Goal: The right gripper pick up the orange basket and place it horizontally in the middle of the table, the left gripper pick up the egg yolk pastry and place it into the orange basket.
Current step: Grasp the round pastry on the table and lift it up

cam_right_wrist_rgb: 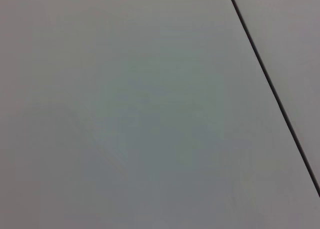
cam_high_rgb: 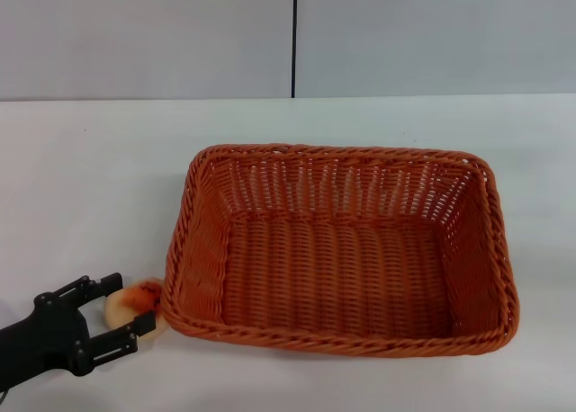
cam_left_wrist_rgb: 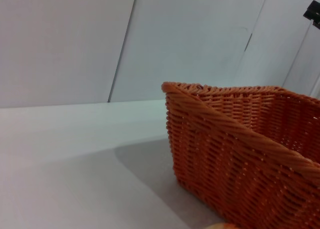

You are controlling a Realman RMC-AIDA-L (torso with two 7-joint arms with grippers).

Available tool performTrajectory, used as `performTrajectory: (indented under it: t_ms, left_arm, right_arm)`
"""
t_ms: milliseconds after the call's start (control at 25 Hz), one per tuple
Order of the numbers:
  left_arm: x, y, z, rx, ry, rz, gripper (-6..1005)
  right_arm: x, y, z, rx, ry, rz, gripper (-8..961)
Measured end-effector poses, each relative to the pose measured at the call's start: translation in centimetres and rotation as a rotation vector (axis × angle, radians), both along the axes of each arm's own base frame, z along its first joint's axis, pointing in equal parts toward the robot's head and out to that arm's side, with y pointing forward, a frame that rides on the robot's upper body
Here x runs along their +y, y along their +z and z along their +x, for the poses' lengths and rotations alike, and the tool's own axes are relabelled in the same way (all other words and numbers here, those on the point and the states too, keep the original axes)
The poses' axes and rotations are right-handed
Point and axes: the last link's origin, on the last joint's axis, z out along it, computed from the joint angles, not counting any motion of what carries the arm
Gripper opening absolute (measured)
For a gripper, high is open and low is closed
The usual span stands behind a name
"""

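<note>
Left gripper (cam_high_rgb: 123, 317): I see it low at the near left corner of the table (cam_high_rgb: 90, 187), arm coming in from the lower left edge of the head view, fingers pointing toward the basket. Its two fingers (cam_high_rgb: 97, 286) are spread, one on each side of the pastry; I cannot tell whether they touch it.

Pastry (cam_high_rgb: 137, 301): sits between the fingers, on the table, right against the outside of the basket's near left corner. Orange-brown top faces up, pale body below. In the left wrist view only a sliver of it shows at the picture's edge.

Basket (cam_high_rgb: 342, 250): just ahead of and to the right of the gripper, standing upright on the table with its long side running across, open side up, nothing inside. The left wrist view shows its far left corner and braided rim close by.

Right gripper: only a bit of it shows, at the upper right edge of the left wrist view. Its wrist camera shows only a plain grey surface (cam_right_wrist_rgb: 125, 114) crossed by a dark seam (cam_right_wrist_rgb: 272, 89).
</note>
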Motion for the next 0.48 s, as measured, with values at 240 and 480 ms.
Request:
performTrajectory:
  t_ms: [240, 480]
  left_arm:
    - [0.21, -0.06, 0.11, 0.003, -0.009, 0.0, 826]
    - [0.39, -0.01, 0.45, -0.011, -0.022, -0.004, 651]
  right_arm:
    - [0.07, -0.17, 0.12, 0.002, -0.01, -0.003, 404]
    - [0.09, -0.2, 0.11, 0.003, -0.011, -0.003, 404]
